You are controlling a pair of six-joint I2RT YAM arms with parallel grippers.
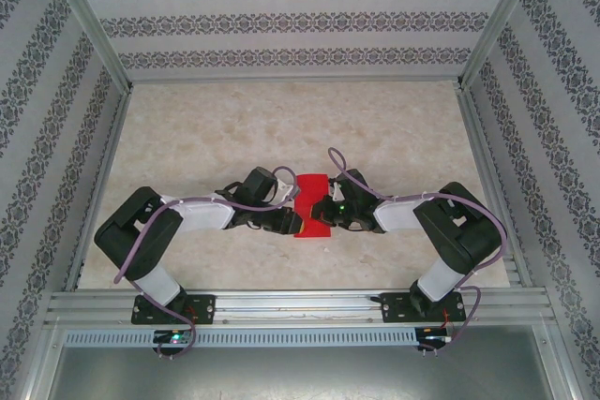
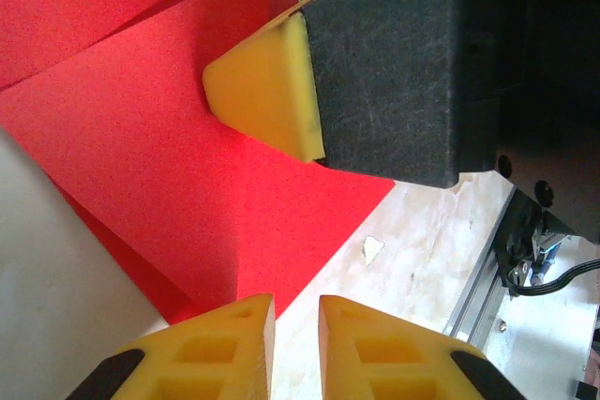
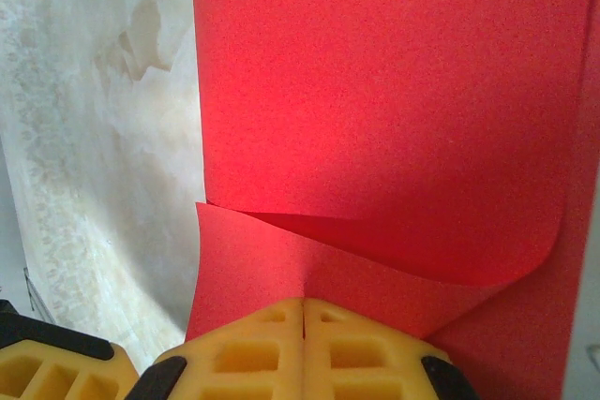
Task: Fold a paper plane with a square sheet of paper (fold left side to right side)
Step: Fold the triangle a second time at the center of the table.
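The square sheet of paper (image 1: 312,229) is bright red and lies folded over on the table between my two grippers. In the right wrist view its upper layer (image 3: 375,91) curls over at the right, above a lower flap. My right gripper (image 3: 304,301) is shut, its yellow tips together and resting on that flap; the left wrist view shows it (image 2: 253,81) pressed on the paper (image 2: 159,138). My left gripper (image 2: 295,299) sits at the paper's near corner. Its jaws stand a narrow gap apart, with bare table in the gap. From above, both grippers (image 1: 292,208) (image 1: 325,208) meet over the sheet.
The pale marbled table (image 1: 281,128) is walled by patterned panels at the back and both sides. A metal rail (image 1: 300,306) runs along the near edge by the arm bases. A small white chip (image 2: 372,250) lies on the table beside the paper.
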